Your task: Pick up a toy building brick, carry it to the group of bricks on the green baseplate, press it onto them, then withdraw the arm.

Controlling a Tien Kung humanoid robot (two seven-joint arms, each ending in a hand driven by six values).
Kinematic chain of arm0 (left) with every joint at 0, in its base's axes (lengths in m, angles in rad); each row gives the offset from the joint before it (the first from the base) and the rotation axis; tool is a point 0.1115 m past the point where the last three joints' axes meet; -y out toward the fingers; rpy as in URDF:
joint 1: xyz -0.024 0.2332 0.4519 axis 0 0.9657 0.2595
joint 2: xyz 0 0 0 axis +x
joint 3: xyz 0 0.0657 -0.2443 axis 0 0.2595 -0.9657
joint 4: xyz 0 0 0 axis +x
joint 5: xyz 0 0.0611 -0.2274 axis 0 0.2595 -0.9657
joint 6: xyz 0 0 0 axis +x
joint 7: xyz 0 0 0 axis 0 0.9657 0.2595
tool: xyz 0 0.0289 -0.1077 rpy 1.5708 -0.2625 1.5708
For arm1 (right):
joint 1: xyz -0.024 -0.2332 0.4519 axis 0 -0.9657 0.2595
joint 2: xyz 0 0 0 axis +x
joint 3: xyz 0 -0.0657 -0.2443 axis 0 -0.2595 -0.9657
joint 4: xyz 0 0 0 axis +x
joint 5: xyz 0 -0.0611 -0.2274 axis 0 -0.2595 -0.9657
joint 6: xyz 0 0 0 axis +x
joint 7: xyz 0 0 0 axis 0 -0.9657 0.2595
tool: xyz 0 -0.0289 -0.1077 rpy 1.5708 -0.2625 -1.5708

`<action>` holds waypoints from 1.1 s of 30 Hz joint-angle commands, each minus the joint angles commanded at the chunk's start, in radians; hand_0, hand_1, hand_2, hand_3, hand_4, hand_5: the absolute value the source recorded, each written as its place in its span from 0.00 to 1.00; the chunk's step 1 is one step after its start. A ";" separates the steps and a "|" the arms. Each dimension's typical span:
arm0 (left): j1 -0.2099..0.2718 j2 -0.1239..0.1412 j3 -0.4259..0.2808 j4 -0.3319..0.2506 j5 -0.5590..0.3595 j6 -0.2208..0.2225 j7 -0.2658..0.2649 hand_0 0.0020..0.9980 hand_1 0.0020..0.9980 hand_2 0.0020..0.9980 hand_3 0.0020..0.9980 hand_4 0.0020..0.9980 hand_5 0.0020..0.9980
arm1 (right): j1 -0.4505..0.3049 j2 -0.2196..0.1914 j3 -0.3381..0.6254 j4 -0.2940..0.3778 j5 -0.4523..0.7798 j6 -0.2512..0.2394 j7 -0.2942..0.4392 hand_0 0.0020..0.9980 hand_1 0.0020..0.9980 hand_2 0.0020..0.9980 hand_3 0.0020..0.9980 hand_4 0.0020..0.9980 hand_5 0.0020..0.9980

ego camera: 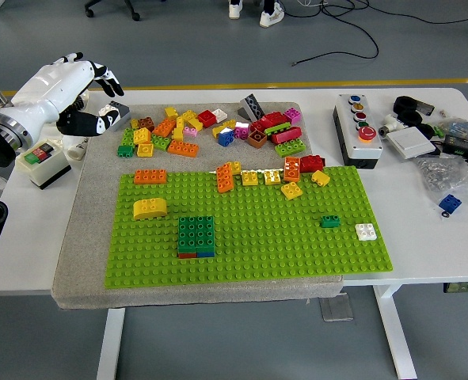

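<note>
loose bricks are heaped on the mat behind the green baseplate | left hand is held above the mat's far-left corner, fingers loosely curled, nothing held | an outlying brick is best picked, then pressed squarely onto the green stack

no readable text, labels, brands or numbers on anything in view
</note>
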 joint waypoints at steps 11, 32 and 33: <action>0.005 -0.001 -0.002 0.007 0.011 -0.017 -0.003 1.00 0.78 0.61 0.59 0.63 0.09 | 0.002 0.001 -0.002 0.000 0.000 0.000 0.002 0.75 0.64 0.72 0.63 0.88 0.47; -0.005 -0.004 -0.003 0.008 0.025 -0.027 -0.011 1.00 0.79 0.62 0.61 0.64 0.10 | -0.003 0.004 0.001 0.000 0.000 0.001 -0.001 0.75 0.64 0.72 0.63 0.89 0.47; -0.004 -0.004 -0.003 0.009 0.026 -0.029 -0.011 1.00 0.79 0.62 0.61 0.64 0.10 | -0.003 0.003 0.001 0.000 0.000 0.000 0.000 0.75 0.64 0.72 0.63 0.89 0.47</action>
